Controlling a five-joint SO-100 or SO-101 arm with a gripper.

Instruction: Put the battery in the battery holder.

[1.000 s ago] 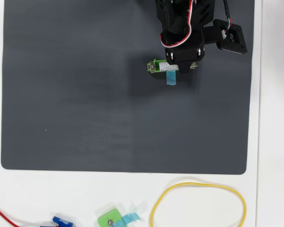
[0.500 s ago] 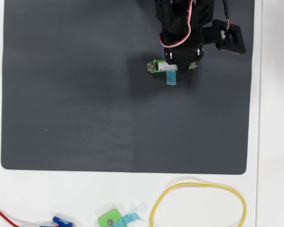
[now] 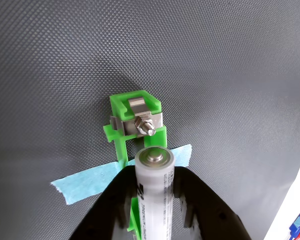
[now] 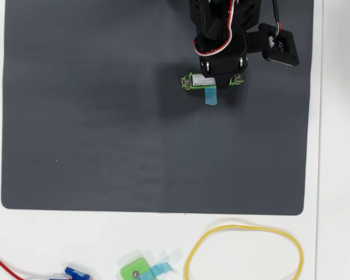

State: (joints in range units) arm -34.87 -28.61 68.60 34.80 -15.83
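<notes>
In the wrist view the silver-white battery [image 3: 154, 185] lies lengthwise between my black fingers [image 3: 115, 195], its grey end facing the metal contact of the green battery holder [image 3: 135, 117]. My gripper [image 3: 154, 175] is shut on the battery, which sits over the holder's slot. Light blue tape [image 3: 87, 181] crosses the holder. In the overhead view the holder [image 4: 189, 81] pokes out left of my gripper [image 4: 214, 80], a bit of battery [image 4: 203, 82] shows in it, and the tape [image 4: 210, 97] hangs below. The holder's middle part is hidden under the arm.
A dark grey mat [image 4: 105, 116] covers most of the white table. Along the front edge lie a yellow cable loop [image 4: 245, 228], a small squarish green piece with blue tape [image 4: 135, 271], a blue connector [image 4: 76, 272] and a red wire [image 4: 0, 261].
The arm has shifted slightly toward the top of the overhead view and a little left. The battery stays at the holder.
</notes>
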